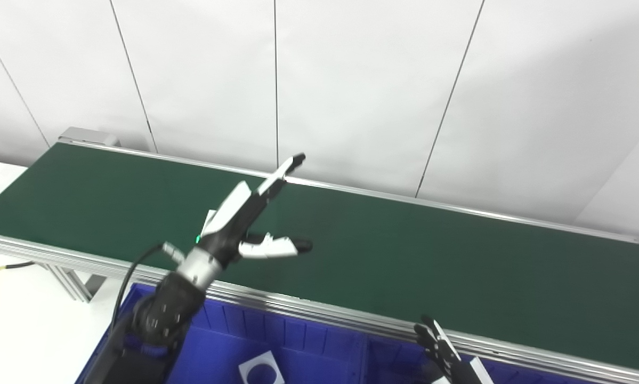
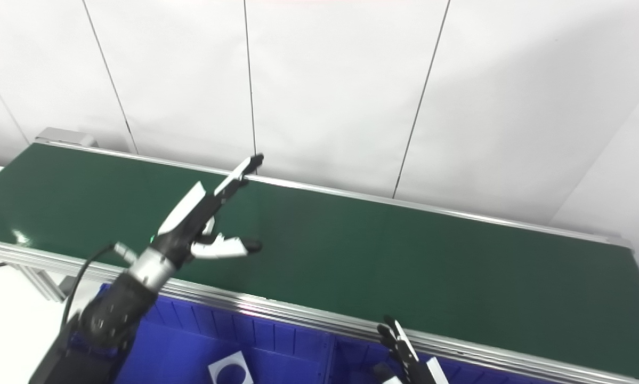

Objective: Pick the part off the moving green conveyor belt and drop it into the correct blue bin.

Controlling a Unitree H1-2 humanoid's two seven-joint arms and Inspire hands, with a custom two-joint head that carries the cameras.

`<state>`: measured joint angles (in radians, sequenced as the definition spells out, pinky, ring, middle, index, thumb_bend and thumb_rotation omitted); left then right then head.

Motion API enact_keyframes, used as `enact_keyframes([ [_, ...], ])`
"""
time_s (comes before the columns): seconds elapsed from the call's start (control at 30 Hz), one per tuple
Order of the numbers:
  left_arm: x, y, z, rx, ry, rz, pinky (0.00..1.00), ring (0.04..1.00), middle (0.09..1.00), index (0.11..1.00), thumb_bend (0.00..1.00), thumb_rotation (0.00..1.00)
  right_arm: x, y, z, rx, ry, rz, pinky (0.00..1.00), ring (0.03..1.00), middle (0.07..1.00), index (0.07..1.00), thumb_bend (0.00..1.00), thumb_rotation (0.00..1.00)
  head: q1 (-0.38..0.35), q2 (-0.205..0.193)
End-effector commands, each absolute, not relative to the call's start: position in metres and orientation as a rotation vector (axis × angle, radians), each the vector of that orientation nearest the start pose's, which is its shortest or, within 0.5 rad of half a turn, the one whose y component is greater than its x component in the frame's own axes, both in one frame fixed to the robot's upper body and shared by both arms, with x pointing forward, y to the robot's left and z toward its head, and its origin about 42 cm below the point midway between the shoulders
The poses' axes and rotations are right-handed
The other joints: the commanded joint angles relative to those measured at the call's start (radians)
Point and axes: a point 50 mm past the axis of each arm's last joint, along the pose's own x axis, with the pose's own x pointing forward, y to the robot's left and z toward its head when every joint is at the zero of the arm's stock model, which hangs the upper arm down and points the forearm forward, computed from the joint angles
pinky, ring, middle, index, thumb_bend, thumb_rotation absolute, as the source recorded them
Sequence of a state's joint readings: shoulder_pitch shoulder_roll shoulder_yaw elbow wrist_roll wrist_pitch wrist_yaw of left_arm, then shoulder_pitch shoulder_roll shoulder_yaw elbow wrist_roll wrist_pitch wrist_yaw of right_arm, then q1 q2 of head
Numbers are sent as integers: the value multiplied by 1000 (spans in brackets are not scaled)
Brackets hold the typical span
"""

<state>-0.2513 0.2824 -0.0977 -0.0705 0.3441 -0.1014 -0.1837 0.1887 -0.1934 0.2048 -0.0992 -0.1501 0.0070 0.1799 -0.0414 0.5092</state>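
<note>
White wall panels [image 1: 351, 80] back our green belt [image 1: 404, 256]. In the left eye view our left robot hand [image 1: 250, 213] hangs over the belt, spread and empty. A white part [image 1: 260, 368] lies in the blue bin [image 1: 298, 333].

In the right eye view our right robot hand [image 2: 404, 354] barely shows; we cannot tell its state.

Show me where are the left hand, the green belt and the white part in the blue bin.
left hand [image 1: 244, 218]: left eye view, on its palm, fingers spread.
green conveyor belt [image 1: 431, 256]: left eye view, bare belt surface.
white part [image 1: 250, 368]: left eye view, on its white edge beside the round hole, inside the bin.
</note>
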Motion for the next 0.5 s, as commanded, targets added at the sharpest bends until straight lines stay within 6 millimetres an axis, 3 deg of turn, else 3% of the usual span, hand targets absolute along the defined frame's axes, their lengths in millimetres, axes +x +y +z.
enact_keyframes([
  [0.0, 369, 244, 216, 730, -401, -270, 910, 985, 1000, 997, 869, 682, 216, -215, 80, -303, 45, 376, 934, 937, 938, 986, 743, 910, 1, 1],
  [0.3, 417, 256, 211, 876, -304, -257, 797, 927, 977, 971, 915, 466, 214, -214, 80, -290, 50, 383, 950, 950, 940, 992, 759, 918, 10, 26],
  [0.4, 428, 261, 200, 889, -274, -242, 786, 920, 970, 962, 935, 436, 213, -213, 79, -291, 50, 383, 955, 951, 940, 991, 749, 921, 15, 32],
  [0.47, 435, 264, 192, 909, -253, -233, 829, 939, 972, 964, 948, 432, 212, -212, 79, -297, 49, 387, 957, 953, 942, 994, 733, 928, 17, 37],
])
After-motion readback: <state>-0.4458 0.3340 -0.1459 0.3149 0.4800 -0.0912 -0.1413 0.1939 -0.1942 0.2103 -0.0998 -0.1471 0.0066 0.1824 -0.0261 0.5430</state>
